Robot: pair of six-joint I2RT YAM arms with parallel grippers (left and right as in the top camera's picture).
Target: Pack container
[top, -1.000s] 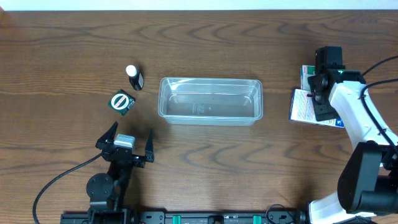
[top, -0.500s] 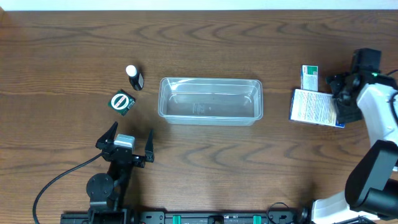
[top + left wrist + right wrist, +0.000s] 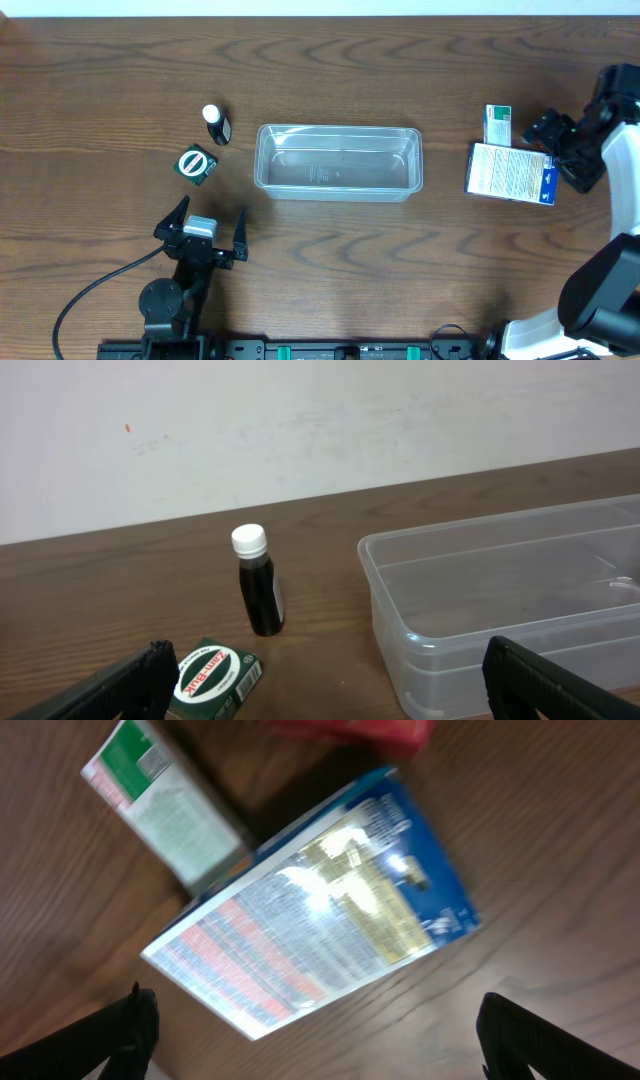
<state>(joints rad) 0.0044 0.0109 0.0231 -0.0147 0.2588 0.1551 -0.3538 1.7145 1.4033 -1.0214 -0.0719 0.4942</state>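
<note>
Woodgrain runs dark and glossy across the tabletop (image 3: 330,60), and at its centre sits the container (image 3: 338,162) — a clear plastic tub, shallow and rectangular, with rounded corners and a rolled rim. Only the grain shows through its floor.

At ten o'clock from the container stands a small dark bottle (image 3: 215,124) with a white screw cap. Just below the bottle, at nine o'clock from the tub, lies a small green box (image 3: 196,164) bearing a white oval mark. At three o'clock, well apart from the tub, a flat blue-edged box (image 3: 510,173) lies printed side up, with a smaller green-and-white box (image 3: 497,124) at its twelve o'clock.

The left gripper (image 3: 212,212) rests at eight o'clock from the container, jaws spread wide and holding nothing. The right gripper (image 3: 562,150) hangs just past the flat box's three o'clock edge, jaws likewise wide apart and empty.

From overhead the bottle is little more than a cap and a dark smudge. The left wrist view shows it upright and cylindrical, with a pale label down its side, and shows the tub's stepped wall. The right wrist view gives the flat box's glossy face, glare over dense print, with the smaller box touching its upper corner — and a blurred red shape (image 3: 350,730) at twelve o'clock, too unclear to identify.
</note>
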